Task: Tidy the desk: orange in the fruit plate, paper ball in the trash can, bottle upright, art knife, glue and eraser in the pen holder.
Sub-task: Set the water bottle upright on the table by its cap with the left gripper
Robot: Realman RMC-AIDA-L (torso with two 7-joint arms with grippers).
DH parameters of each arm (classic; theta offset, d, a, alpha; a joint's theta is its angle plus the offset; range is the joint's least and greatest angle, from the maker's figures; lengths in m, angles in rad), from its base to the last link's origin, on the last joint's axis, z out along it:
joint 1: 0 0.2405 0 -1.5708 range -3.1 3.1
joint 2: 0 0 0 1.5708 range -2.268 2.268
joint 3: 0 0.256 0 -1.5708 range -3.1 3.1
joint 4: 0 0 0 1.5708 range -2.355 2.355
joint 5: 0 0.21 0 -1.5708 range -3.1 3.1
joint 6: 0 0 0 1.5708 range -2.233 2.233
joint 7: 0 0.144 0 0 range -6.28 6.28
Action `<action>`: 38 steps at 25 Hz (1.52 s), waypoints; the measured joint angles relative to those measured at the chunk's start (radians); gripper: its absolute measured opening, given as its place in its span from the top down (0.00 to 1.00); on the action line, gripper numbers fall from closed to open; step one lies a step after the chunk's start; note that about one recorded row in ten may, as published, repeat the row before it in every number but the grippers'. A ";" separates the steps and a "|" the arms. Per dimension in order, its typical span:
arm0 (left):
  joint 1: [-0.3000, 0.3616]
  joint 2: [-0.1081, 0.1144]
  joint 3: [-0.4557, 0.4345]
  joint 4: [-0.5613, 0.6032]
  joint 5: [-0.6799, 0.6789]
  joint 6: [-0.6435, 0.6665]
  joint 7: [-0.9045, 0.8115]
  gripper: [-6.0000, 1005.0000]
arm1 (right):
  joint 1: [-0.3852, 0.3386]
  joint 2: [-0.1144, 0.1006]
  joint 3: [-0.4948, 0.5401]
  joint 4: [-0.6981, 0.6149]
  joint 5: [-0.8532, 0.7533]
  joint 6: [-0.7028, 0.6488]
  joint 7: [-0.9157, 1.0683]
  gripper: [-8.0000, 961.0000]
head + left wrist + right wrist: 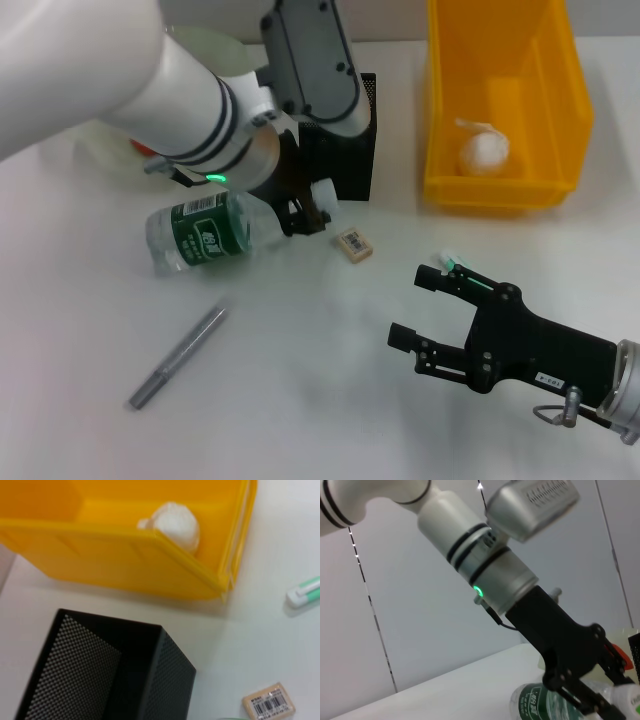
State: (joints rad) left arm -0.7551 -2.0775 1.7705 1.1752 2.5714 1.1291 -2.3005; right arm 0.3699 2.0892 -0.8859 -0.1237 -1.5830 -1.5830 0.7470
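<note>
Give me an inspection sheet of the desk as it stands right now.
Surface: white desk.
Job's things: bottle lying on its side; eraser, art knife and glue loose on desk; paper ball in yellow bin; pen holder upright.
Clutter: nothing seen.
Grippers: left gripper at bottle's neck; right gripper hovering, jaws open.
Cables: thin cable at right wrist.
Surroundings: pale wall panels.

— What's on the white desk (300, 400) right now?
— Bottle (200, 235) lying flat, grey art knife (180, 356), eraser (353, 244), glue stick (446, 262).
— And standing?
— Black pen holder (345, 155), yellow bin (505, 100).
</note>
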 joint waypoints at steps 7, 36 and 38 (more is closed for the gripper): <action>0.116 0.005 -0.093 0.176 -0.010 0.042 0.011 0.55 | 0.013 0.000 0.000 -0.002 0.000 0.000 0.000 0.15; 0.381 0.007 -0.366 0.354 -0.281 0.027 0.120 0.56 | 0.031 0.000 -0.010 0.011 -0.002 0.012 0.000 0.15; 0.394 0.007 -0.370 0.358 -0.283 0.020 0.120 0.56 | 0.031 0.000 -0.010 0.012 -0.003 0.012 0.000 0.15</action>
State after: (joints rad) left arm -0.3614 -2.0708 1.4009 1.5335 2.2880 1.1489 -2.1802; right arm 0.4004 2.0892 -0.8959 -0.1113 -1.5861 -1.5709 0.7469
